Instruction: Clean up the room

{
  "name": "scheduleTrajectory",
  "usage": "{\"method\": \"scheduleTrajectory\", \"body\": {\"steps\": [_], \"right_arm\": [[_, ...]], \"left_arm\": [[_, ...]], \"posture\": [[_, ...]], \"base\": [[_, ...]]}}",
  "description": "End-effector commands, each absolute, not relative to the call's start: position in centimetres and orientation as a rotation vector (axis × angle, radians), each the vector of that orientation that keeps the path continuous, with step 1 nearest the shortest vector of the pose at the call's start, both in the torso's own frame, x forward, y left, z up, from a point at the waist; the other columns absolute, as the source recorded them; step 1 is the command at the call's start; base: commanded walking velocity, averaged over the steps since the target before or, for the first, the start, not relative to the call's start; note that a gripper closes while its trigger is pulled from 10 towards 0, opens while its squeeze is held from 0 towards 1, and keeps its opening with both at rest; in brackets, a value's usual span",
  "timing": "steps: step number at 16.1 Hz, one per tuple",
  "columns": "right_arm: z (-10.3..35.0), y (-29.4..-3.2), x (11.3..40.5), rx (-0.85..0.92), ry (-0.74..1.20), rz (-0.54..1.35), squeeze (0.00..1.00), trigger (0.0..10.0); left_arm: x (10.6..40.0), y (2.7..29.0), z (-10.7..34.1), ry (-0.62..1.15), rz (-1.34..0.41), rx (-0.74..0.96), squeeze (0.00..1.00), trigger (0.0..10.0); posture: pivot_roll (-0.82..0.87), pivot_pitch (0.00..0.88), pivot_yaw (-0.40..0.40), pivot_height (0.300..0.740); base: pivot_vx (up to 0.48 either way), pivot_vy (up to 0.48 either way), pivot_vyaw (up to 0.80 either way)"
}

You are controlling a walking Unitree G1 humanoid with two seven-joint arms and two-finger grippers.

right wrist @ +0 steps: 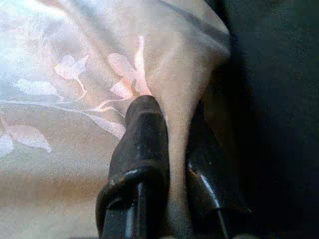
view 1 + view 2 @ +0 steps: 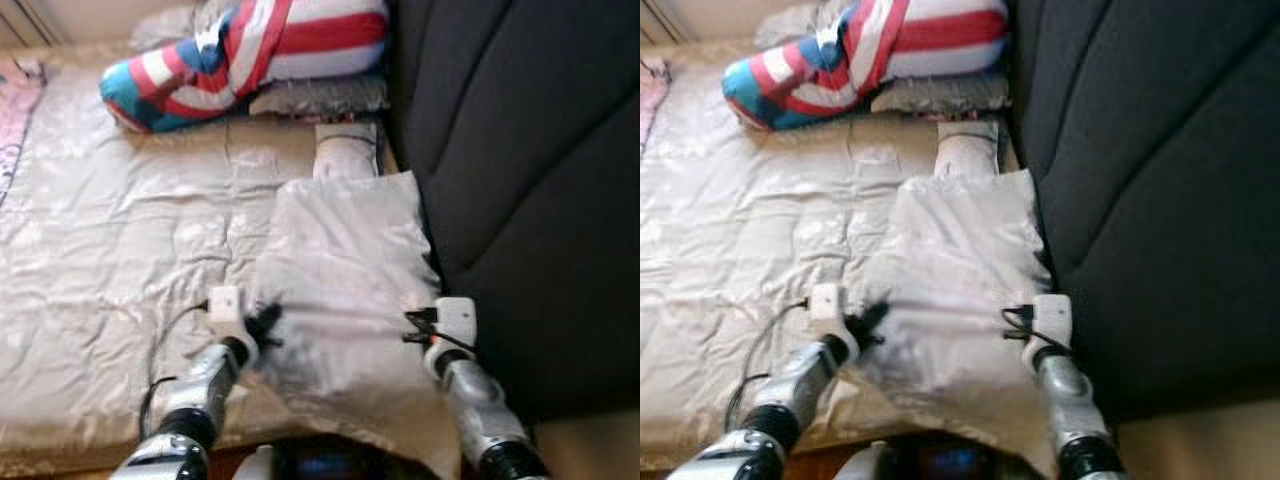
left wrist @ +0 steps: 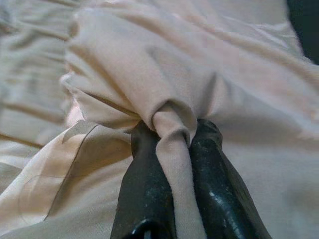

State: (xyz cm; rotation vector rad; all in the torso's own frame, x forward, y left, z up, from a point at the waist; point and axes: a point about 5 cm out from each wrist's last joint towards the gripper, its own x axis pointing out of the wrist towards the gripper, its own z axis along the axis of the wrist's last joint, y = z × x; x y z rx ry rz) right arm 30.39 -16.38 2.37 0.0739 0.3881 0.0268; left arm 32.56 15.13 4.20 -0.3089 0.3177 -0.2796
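Observation:
A pale beige satin pillow lies over the right side of the bed, next to the dark headboard. My left gripper is shut on the pillow's left edge; in the left wrist view a fold of the fabric is pinched between the black fingers. My right gripper is shut on the pillow's right edge, and the right wrist view has cloth squeezed between its fingers.
The bed is covered by a shiny beige creased sheet. A red, white and blue striped cushion lies at the far end on a grey pillow. The dark padded headboard runs along the right. A pink patterned cloth is at the far left.

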Motion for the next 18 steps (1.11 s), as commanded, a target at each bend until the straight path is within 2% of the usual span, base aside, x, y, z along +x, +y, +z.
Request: {"method": "scheduleTrajectory", "body": {"steps": [1, 6, 10, 12, 18], "right_arm": [[2.9, -17.0, 30.7, 0.069, 0.36, -0.008, 0.0, 10.0], [3.4, -17.9, 31.5, 0.048, 0.357, -0.045, 0.0, 10.0], [5.8, -19.2, 33.8, -0.008, 0.316, -0.065, 0.0, 10.0], [6.9, -19.5, 34.7, -0.026, 0.291, -0.067, 0.0, 10.0], [7.4, -18.7, 35.5, -0.074, 0.288, -0.034, 0.0, 10.0]], "left_arm": [[33.5, 15.8, 6.2, 0.198, -0.274, -0.328, 0.0, 10.0], [33.7, 15.7, 6.2, 0.22, -0.275, -0.32, 0.0, 10.0], [34.6, 13.1, 7.1, 0.229, -0.375, -0.357, 0.0, 10.0], [35.1, 12.7, 7.7, 0.222, -0.379, -0.377, 0.0, 10.0], [35.2, 12.6, 7.4, 0.251, -0.387, -0.433, 0.0, 10.0]], "posture": [[-0.05, 0.222, -0.005, 0.74], [-0.04, 0.219, 0.001, 0.74], [-0.04, 0.216, 0.0, 0.74], [-0.04, 0.22, 0.004, 0.74], [-0.04, 0.246, 0.012, 0.74]], "base": [[0.0, 0.0, 0.0], [0.0, 0.0, 0.0], [0.0, 0.0, 0.0], [0.0, 0.0, 0.0], [0.0, 0.0, 0.0]]}}
